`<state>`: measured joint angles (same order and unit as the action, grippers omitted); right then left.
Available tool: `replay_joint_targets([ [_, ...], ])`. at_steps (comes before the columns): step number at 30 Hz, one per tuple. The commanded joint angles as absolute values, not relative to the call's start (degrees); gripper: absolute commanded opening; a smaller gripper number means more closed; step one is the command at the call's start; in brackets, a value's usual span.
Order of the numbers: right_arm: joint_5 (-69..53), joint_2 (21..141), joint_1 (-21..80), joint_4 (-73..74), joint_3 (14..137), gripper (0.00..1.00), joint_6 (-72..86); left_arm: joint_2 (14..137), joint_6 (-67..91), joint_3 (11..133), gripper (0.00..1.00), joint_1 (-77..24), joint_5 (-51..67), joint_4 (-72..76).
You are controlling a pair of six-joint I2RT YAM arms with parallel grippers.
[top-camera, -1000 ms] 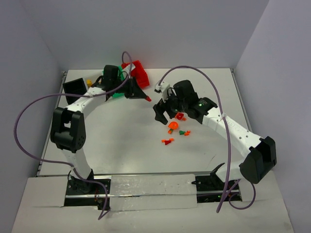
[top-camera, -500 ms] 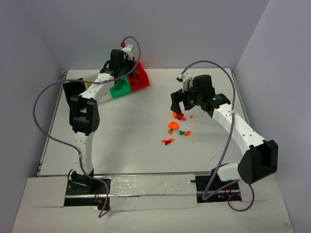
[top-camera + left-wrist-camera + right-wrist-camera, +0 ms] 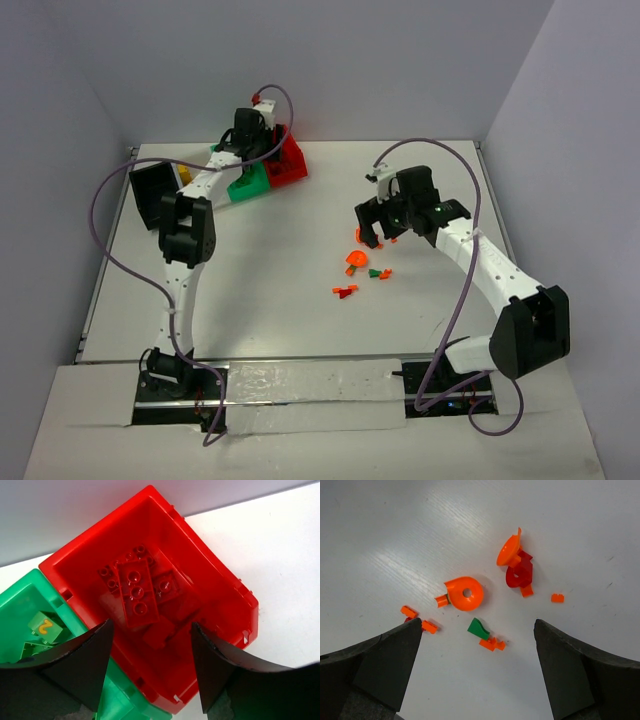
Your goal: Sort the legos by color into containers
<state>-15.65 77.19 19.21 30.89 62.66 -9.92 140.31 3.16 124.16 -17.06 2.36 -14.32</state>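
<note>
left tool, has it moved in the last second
Yes. In the top view the left tool went back toward the far wall, away from the orange ring, and now sits open above the red bin.

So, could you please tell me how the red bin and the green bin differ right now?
The red bin holds red bricks; the green bin holds green pieces, one marked in yellow. The left gripper hangs open over the red bin, while the green bin lies off to one side, partly behind a finger. Both are open rectangular bins, set side by side.
</note>
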Motion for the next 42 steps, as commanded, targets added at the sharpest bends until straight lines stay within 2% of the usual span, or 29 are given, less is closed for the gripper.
replay_joint_targets([
  [1, -14.2, 74.7, 18.3, 31.7, 61.6, 1.0, -10.2, 133.3, 1.5, 125.5, 0.72, -16.7, 8.7, -19.1],
  [4, -14.6, 73.5, 16.7, 32.3, 60.7, 1.0, -9.9, 125.4, -4.0, 119.6, 0.67, -16.8, 25.0, -25.0],
  [5, -15.0, 72.8, 15.1, 32.6, 60.3, 1.0, -9.6, 119.1, -7.6, 109.0, 0.66, -17.1, 32.6, -25.1],
  [6, -15.8, 72.5, 13.3, 33.0, 59.9, 1.0, -9.5, 112.7, -8.5, 104.6, 0.66, -17.5, 34.9, -24.9],
  [11, -19.6, 71.2, 8.7, 34.3, 58.1, 0.98, -10.3, 95.4, -13.8, 81.4, 0.6, -24.1, 38.3, -26.1],
  [16, -22.2, 68.8, 8.4, 35.2, 54.9, 0.9, -12.5, 90.5, -15.0, 71.5, 0.52, -32.0, 38.4, -27.8],
  [24, -21.0, 67.5, 8.4, 35.7, 53.7, 0.8, -12.1, 94.4, -14.9, 69.6, 0.47, -45.5, 28.0, -25.8],
  [28, -19.2, 67.2, 8.4, 35.3, 52.2, 0.74, -11.9, 99.1, -12.8, 72.7, 0.4, -49.5, 24.5, -25.3],
  [35, -18.4, 67.5, 6.9, 35.4, 51.3, 0.74, -12.0, 107.6, -13.0, 79.3, 0.39, -54.8, 20.3, -27.4],
  [42, -20.0, 68.1, 3.2, 35.9, 51.2, 0.73, -12.0, 114.0, -13.4, 86.1, 0.42, -55.7, 19.4, -31.4],
])
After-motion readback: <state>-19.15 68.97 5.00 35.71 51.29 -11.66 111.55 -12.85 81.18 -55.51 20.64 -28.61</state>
